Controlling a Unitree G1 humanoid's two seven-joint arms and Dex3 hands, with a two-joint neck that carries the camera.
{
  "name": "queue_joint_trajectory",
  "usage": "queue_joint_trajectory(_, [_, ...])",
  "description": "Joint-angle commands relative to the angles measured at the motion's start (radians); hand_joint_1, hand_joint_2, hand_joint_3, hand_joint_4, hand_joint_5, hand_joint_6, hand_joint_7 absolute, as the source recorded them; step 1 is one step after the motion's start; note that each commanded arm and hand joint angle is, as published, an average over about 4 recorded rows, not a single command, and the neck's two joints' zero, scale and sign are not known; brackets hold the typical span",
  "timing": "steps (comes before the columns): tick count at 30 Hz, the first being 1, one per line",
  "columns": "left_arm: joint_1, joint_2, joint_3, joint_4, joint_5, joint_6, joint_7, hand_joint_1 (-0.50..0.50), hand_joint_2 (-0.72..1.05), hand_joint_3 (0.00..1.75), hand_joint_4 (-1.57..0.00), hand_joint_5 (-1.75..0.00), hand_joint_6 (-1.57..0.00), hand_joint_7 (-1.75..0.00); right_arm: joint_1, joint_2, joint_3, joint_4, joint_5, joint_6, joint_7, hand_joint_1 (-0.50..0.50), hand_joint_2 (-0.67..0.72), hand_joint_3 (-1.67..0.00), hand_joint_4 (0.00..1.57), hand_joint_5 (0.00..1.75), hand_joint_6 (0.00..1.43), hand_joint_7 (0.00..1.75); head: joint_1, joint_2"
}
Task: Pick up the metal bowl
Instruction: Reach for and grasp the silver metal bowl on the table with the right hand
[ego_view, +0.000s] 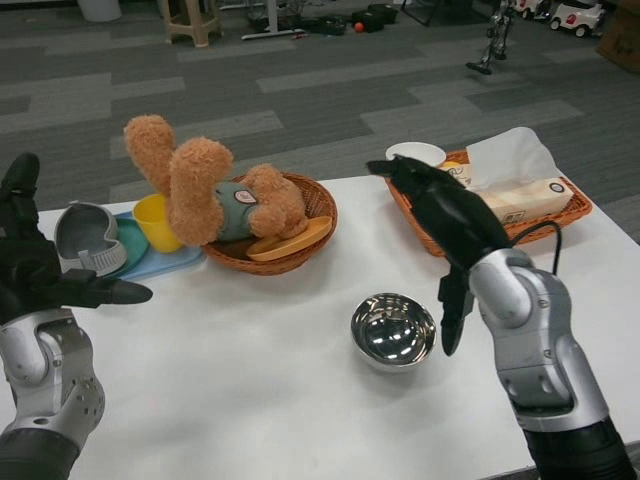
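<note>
White table (250, 400) carries a shiny round metal bowl (393, 331) near its middle. Right hand (450, 235) hovers beside it, fingers spread, empty. Bowl looks light, rigid and slippery; its rim seems the best hold.

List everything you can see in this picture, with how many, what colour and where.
metal bowl: one, silver, centre of table
white table: one
plush toy: one, tan, lying in round wicker basket, back centre
yellow cup: one, on blue tray, back left
grey object: one, by the tray
tissue pack: one, white, in orange basket, back right
white cup: one, in that basket
left robot hand: black, open, left edge
right robot hand: black, open, right of bowl
</note>
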Motion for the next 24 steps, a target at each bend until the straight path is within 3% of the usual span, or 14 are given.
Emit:
queue_joint_trajectory(1, [-0.008, 0.01, 0.005, 0.001, 0.0, -0.005, 0.005, -0.5, -0.55, 0.0, -0.6, -0.92, 0.0, 0.0, 0.013, -0.004, 0.024, 0.071, -0.002, -0.033, -0.009, -0.42, 0.72, 0.0, 0.0, 0.0, 0.0, 0.56, -0.005, -0.004])
queue_joint_trajectory(5, [-0.008, 0.01, 0.003, 0.003, 0.0, -0.005, 0.005, -0.5, -0.55, 0.0, -0.6, -0.92, 0.0, 0.0, 0.025, 0.034, -0.019, 0.228, 0.118, -0.118, -0.061, -0.42, 0.72, 0.0, 0.0, 0.0, 0.0, 0.59, 0.001, -0.013])
queue_joint_trajectory(11, [-0.008, 0.01, 0.003, 0.003, 0.003, -0.004, 0.005, -0.5, -0.55, 0.0, -0.6, -0.92, 0.0, 0.0, 0.027, 0.066, -0.076, 0.402, 0.212, -0.203, -0.091, -0.42, 0.72, 0.0, 0.0, 0.0, 0.0, 0.56, 0.005, -0.027])
queue_joint_trajectory(18, [-0.012, 0.018, -0.006, 0.001, 0.005, 0.001, 0.005, -0.5, -0.55, 0.0, -0.6, -0.92, 0.0, 0.0, 0.027, 0.092, -0.153, 0.618, 0.419, -0.255, -0.088, -0.42, 0.72, 0.0, 0.0, 0.0, 0.0, 0.56, 0.003, -0.042])
queue_joint_trajectory(24, [-0.014, 0.021, -0.013, 0.001, 0.006, 0.008, 0.005, -0.5, -0.55, 0.0, -0.6, -0.92, 0.0, 0.0, 0.037, 0.105, -0.189, 0.697, 0.467, -0.293, -0.081, -0.42, 0.72, 0.0, 0.0, 0.0, 0.0, 0.56, -0.01, -0.052])
